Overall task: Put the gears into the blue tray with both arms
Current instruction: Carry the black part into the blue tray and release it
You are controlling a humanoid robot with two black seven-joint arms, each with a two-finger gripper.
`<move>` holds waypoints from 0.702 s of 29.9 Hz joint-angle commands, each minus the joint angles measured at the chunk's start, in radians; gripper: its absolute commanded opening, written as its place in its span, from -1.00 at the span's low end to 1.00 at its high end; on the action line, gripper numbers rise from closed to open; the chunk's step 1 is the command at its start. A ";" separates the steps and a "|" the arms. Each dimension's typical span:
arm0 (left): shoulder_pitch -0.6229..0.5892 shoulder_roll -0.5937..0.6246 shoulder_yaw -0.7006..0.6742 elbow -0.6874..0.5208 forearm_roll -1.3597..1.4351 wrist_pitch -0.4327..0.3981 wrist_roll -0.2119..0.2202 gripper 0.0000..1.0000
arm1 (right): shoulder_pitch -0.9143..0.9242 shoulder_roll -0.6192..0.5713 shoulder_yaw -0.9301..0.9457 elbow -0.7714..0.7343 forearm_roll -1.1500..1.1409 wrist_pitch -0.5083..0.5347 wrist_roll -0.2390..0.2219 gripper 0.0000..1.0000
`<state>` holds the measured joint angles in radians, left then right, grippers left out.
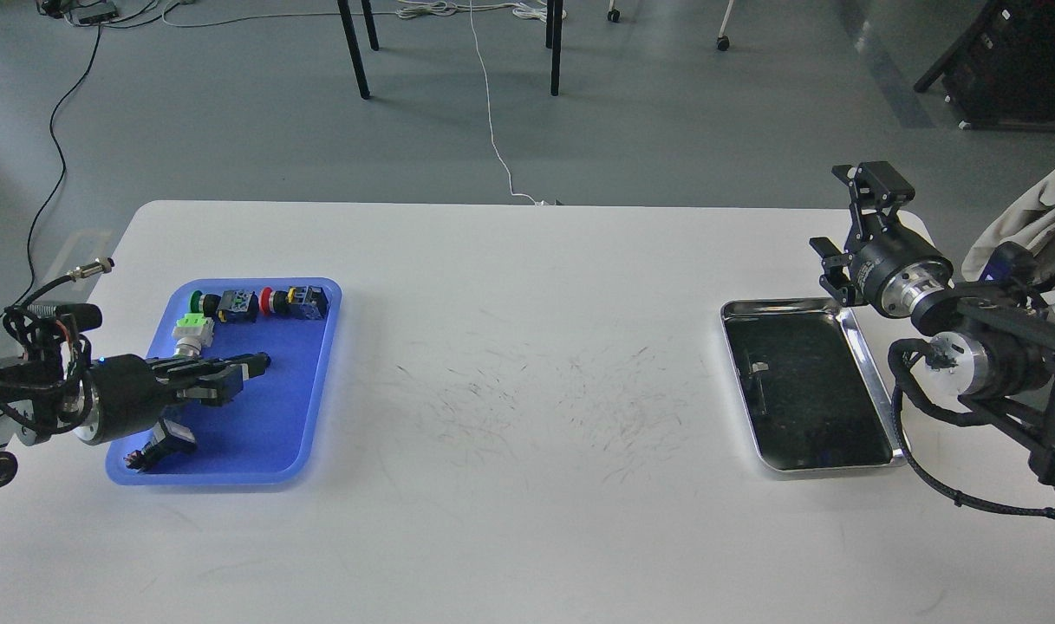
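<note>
Blue tray (310,381) at table's (527,537) left, left gripper (254,364) low over its middle, fingers near together, grip unclear. Right gripper (848,225) spread wide, empty, raised beside silver tray (869,381). Gears too small to make out.

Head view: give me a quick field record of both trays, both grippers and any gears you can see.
blue tray: table's left side; holds colourful switch parts along its far rim
silver tray: table's right side; dark inside, contents too small to tell
left gripper: low over the blue tray, fingers together, nothing visibly held
right gripper: raised beside the silver tray's far right corner, open, empty
gears: none clearly visible
table: white, scuffed in the middle
</note>
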<state>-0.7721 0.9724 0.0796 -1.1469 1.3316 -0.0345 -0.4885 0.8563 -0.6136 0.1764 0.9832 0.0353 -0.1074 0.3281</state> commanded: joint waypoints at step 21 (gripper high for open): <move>0.014 -0.103 -0.006 0.142 -0.104 -0.113 0.000 -0.75 | -0.020 -0.009 0.000 0.008 -0.006 -0.001 0.000 0.97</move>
<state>-0.7594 0.8741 0.0687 -1.0246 1.2231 -0.1519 -0.4888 0.8352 -0.6211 0.1765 0.9897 0.0292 -0.1085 0.3274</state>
